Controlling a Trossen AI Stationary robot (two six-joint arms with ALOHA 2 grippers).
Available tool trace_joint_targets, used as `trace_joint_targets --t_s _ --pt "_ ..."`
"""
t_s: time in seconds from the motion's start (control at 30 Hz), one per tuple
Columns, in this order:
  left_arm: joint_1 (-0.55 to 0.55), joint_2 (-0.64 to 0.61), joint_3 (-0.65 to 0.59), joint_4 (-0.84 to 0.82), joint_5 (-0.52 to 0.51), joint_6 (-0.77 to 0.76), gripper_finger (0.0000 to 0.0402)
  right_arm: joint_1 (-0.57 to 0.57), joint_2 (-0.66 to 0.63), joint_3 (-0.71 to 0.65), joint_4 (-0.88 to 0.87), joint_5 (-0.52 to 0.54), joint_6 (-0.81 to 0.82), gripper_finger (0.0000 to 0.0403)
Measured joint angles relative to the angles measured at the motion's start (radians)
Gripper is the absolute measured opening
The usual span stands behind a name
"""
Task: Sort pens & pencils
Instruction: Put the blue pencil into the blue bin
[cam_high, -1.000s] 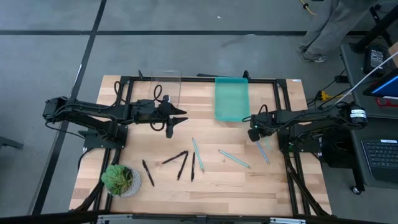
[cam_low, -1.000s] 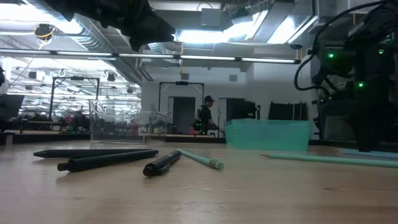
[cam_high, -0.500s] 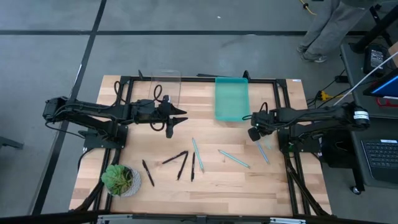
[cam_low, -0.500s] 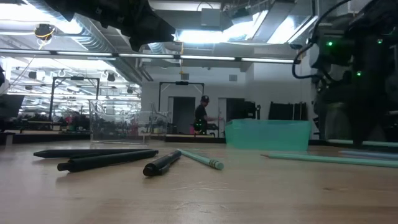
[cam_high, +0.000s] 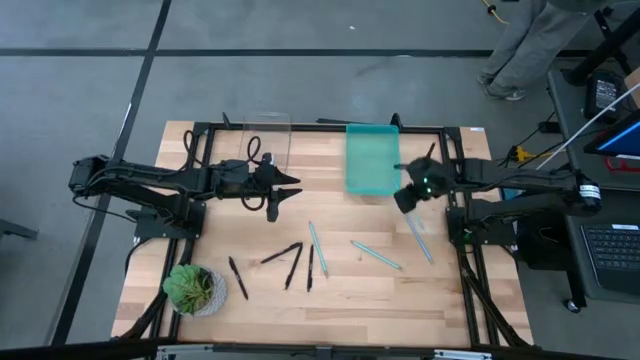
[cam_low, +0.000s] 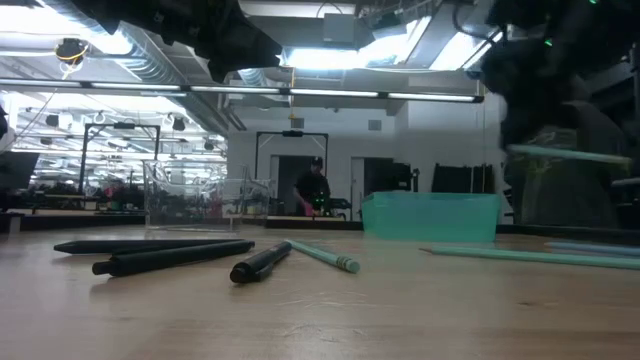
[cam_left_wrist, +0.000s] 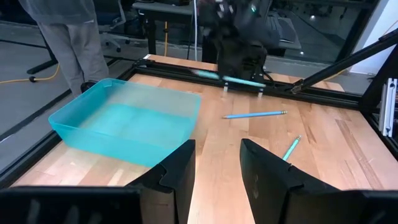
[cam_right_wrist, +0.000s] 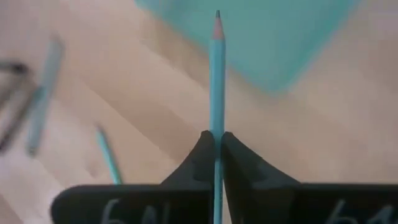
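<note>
The right tool (cam_right_wrist: 217, 149) is closed on a light blue pencil (cam_right_wrist: 216, 81), held clear of the table (cam_high: 400, 295) just beside the teal bin (cam_high: 372, 160); the step in hand appears to be the carry to that bin, and the next move would call for bringing the pencil over the bin's opening before the fingers part. The pencil's long axis runs straight out between the fingers, sharpened tip leading toward the bin, and lies about level in the low view. The left tool (cam_left_wrist: 216, 171) waits, fingers apart and empty, near the clear box (cam_high: 266, 140), while black sticks (cam_high: 290, 262) and other blue ones (cam_high: 376, 255) lie mid-table.
</note>
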Motion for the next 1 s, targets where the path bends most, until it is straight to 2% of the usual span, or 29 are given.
trace_joint_targets --t_s 0.17,0.33,0.5,0.67,1.0 --pt "0.0 0.0 0.0 0.0 0.0 0.0 0.0121 -0.114 0.066 0.059 0.196 0.047 -0.158 0.0012" --pt "0.0 0.0 0.0 0.0 0.0 0.0 0.0121 -0.277 0.197 0.109 0.335 0.047 -0.272 0.0012" --pt "0.0 0.0 0.0 0.0 0.0 0.0 0.0121 -0.404 0.364 0.154 0.365 -0.06 -0.347 0.0012" --pt "0.0 0.0 0.0 0.0 0.0 0.0 0.0121 -0.466 0.478 0.208 0.362 -0.105 -0.371 0.0014" --pt "0.0 0.0 0.0 0.0 0.0 -0.003 0.0121 -0.471 0.502 0.265 0.328 -0.111 -0.39 0.0154"
